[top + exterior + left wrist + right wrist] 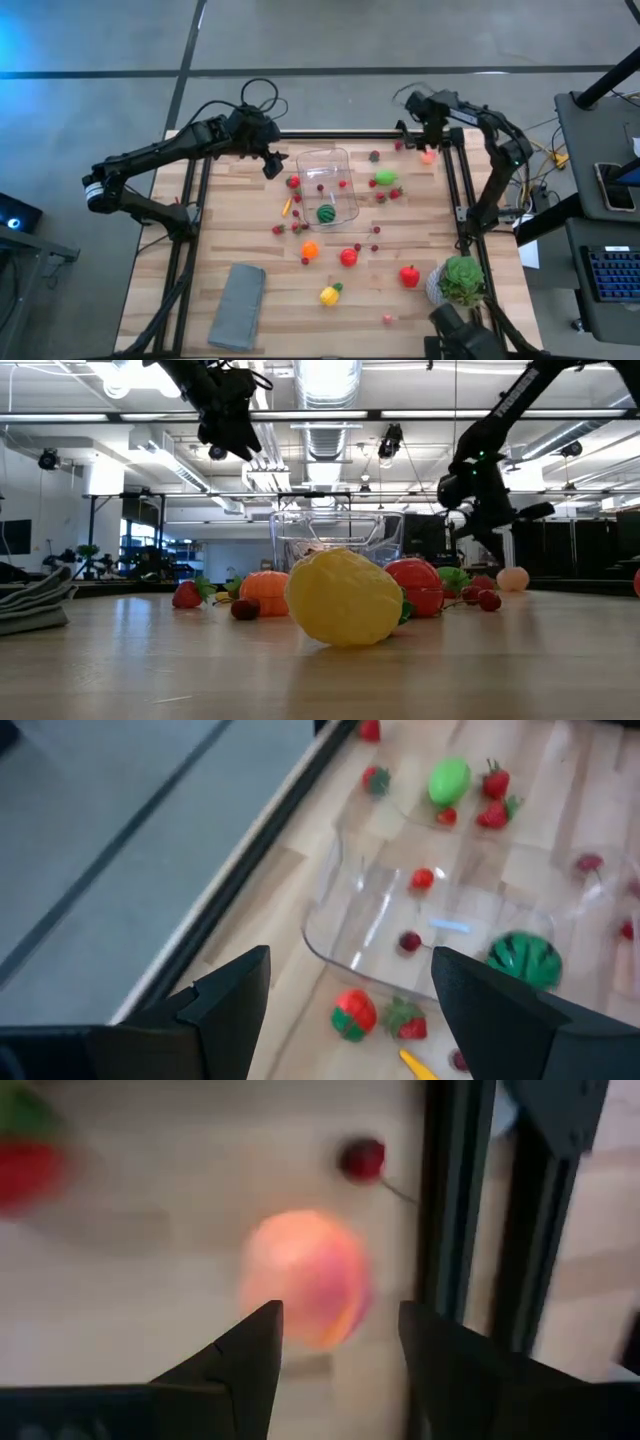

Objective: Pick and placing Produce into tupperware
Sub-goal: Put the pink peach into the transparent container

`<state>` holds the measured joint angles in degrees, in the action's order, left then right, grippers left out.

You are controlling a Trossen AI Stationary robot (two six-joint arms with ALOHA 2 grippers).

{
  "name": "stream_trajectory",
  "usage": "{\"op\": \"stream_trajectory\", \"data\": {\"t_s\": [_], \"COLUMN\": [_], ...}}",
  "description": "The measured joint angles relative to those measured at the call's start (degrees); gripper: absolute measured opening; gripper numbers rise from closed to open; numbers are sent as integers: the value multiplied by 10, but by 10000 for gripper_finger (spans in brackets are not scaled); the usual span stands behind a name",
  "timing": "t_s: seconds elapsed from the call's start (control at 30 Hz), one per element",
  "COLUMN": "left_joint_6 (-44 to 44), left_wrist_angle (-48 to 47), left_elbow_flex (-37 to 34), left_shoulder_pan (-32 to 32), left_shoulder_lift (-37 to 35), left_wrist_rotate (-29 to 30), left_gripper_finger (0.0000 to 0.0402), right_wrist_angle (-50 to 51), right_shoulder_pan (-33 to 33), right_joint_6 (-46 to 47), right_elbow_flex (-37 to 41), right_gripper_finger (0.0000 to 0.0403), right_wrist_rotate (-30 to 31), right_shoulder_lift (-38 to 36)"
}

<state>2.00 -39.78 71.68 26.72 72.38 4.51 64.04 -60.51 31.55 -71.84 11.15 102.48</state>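
Note:
The clear tupperware [328, 183] stands on the table's far middle, with a green striped ball [326, 213] and tiny dark-red berries inside it. It also shows in the left wrist view [400, 920]. My left gripper [272, 160] is open and empty, raised above the table just left of the tupperware [335, 540]. My right gripper [430, 140] is open at the far right, just above a pink peach [428, 156]. In the right wrist view the peach [305, 1275] lies ahead of the open fingers. Other produce lies scattered on the table.
Loose on the wood lie a green piece [385, 178], an orange piece [310, 250], red pieces [348, 257] [409, 277] and a yellow one [330, 294]. A grey cloth [237, 305] lies near left. A potted plant [462, 282] stands near right. Black rails [452, 190] border both sides.

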Motion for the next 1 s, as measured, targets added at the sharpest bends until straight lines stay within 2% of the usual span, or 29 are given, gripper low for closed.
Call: {"op": "stream_trajectory", "data": {"t_s": [0.2,0.33,0.4,0.57,0.77,1.0], "left_joint_6": [-1,-1,-1,-2,-2,-1], "left_wrist_angle": [40,47,47,47,51,55], "left_elbow_flex": [0,0,1,1,2,4], "left_shoulder_pan": [0,0,0,0,0,3], "left_shoulder_lift": [0,0,0,1,1,4], "left_wrist_rotate": [5,5,5,6,9,10], "left_gripper_finger": [263,263,263,263,263,263], "right_wrist_angle": [-53,-86,-89,-64,-55,41], "right_shoulder_pan": [-17,-40,-40,-31,8,55], "right_joint_6": [61,52,37,4,-82,-63], "right_elbow_flex": [-4,-19,-32,-60,-73,-88], "right_gripper_finger": [194,194,194,194,194,194], "right_wrist_rotate": [-22,-67,-71,-72,-71,-69], "right_shoulder_lift": [14,51,66,81,56,34]}}
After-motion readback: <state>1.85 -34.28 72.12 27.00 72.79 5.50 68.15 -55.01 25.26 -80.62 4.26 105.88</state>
